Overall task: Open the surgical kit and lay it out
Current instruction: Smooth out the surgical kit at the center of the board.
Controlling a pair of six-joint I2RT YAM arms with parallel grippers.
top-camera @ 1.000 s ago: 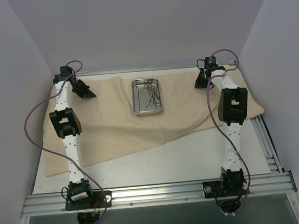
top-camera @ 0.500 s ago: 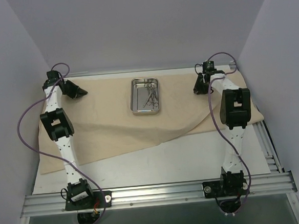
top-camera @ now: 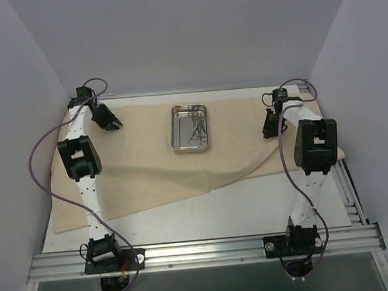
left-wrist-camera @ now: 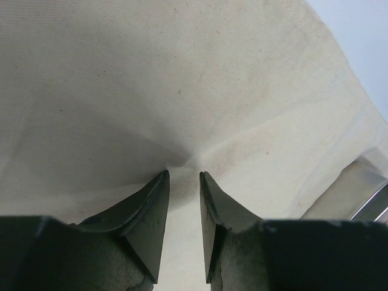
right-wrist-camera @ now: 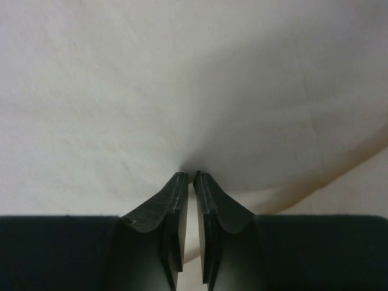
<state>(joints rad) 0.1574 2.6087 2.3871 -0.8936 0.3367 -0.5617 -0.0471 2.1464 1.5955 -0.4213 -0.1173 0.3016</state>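
Looks like the spreading step: left gripper (left-wrist-camera: 183,174) holds nothing and right gripper (right-wrist-camera: 190,176) pinches a pucker of the cloth wrap (top-camera: 162,171) (tray (top-camera: 174,128) between them). Next I'd pull outward evenly, gently.

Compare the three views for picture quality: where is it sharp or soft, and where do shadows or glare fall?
Top external: even light, sharp throughout, a mild sheen on the steel tray. Left wrist: the weave of the cloth wrap is crisp, with a dark shadow at the left gripper. Right wrist: softer, weave hardly resolved, shadow spreading from the right gripper.
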